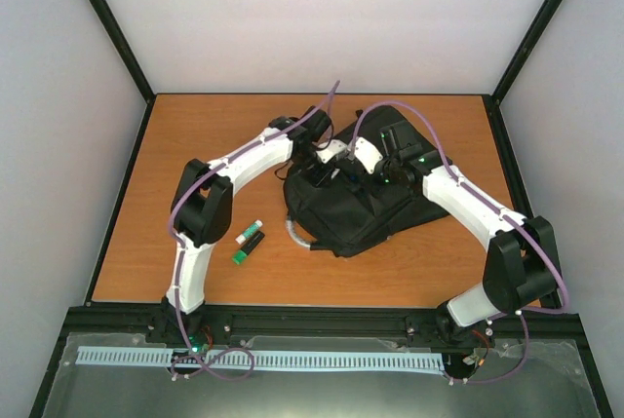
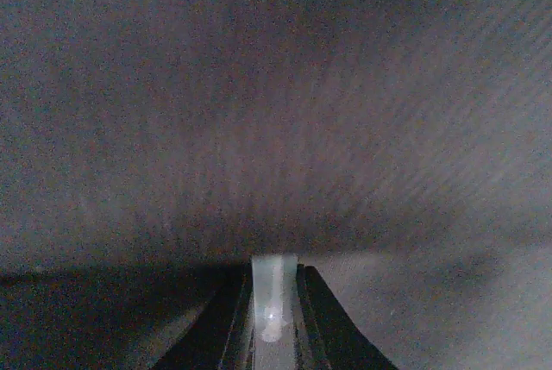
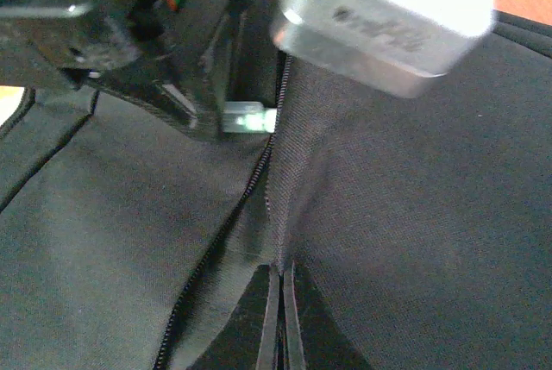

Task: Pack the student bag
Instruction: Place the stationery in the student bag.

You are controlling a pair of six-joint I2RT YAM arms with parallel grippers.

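While our right gripper (image 3: 280,310) sits clenched on a fabric ridge of the student bag (image 1: 361,218), the zipper (image 3: 220,232) runs just left of its jaws. Ahead of them, our left gripper (image 2: 274,288) pinches a small translucent stick-like item, with bag fabric beyond its jaws.

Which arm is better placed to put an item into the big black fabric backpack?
Left. The left hand pinches a pale translucent item over the opening of the large black fabric backpack; the right hand is shut on fabric beside it, probably bracing.
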